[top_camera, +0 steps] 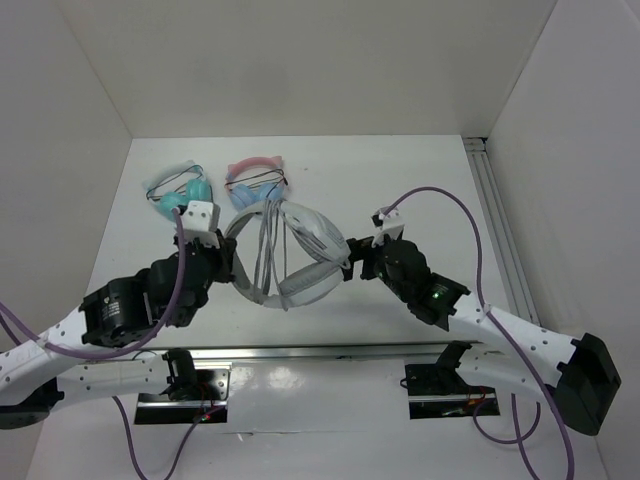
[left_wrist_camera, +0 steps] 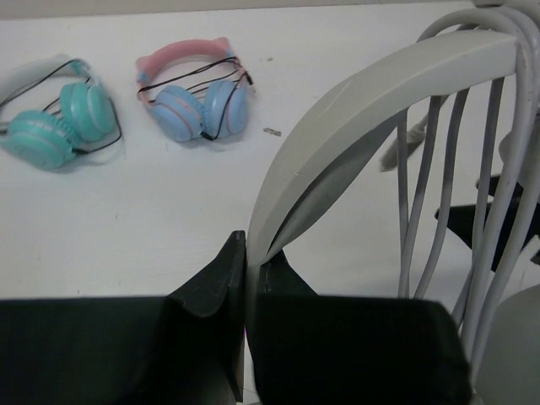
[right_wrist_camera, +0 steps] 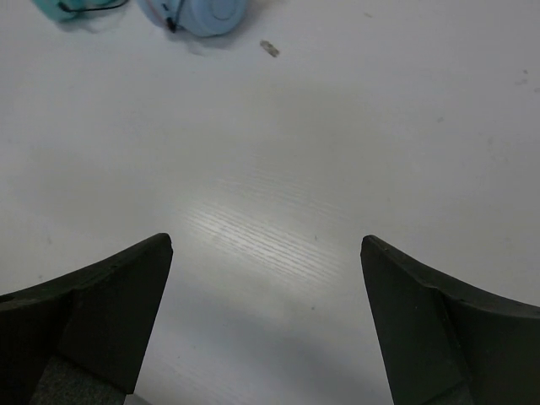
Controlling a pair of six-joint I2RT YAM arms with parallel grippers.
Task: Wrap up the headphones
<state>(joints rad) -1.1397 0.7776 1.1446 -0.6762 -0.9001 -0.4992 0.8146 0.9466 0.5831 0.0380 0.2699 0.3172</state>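
Headphones (top_camera: 305, 270) are held up off the table between the two arms, headband (left_wrist_camera: 380, 93) arched towards the left gripper, grey cable (left_wrist_camera: 434, 219) draped over it in several loose strands. Left gripper (left_wrist_camera: 246, 253) is pinched tight on the middle of the headband, at the headphones' 9 o'clock in the top view. Right gripper (right_wrist_camera: 266, 245) is at their 3 o'clock, fingers spread wide, only bare table (right_wrist_camera: 278, 169) showing between them. Its tips are just beside the ear cup; can't call contact from the top view. Obstacles: teal pair (top_camera: 178, 197) at 10 o'clock from the headphones, pink-and-blue cat-ear pair (top_camera: 255, 180) at 12 o'clock, its cups close to the cable loops, touching or not I can't tell. The two small pairs lie near each other but apart. Small dark speck (left_wrist_camera: 272, 132) on the table just right of the pink-and-blue pair in the left wrist view. Edges: white walls (top_camera: 80, 100) at 9, 12 and 3 o'clock, aluminium rail (top_camera: 497, 220) along the 3 o'clock side, metal bar (top_camera: 330, 350) across 6 o'clock by the bases. Open room: back strip from 12 to 2 o'clock, plus the stretch between right gripper and rail.
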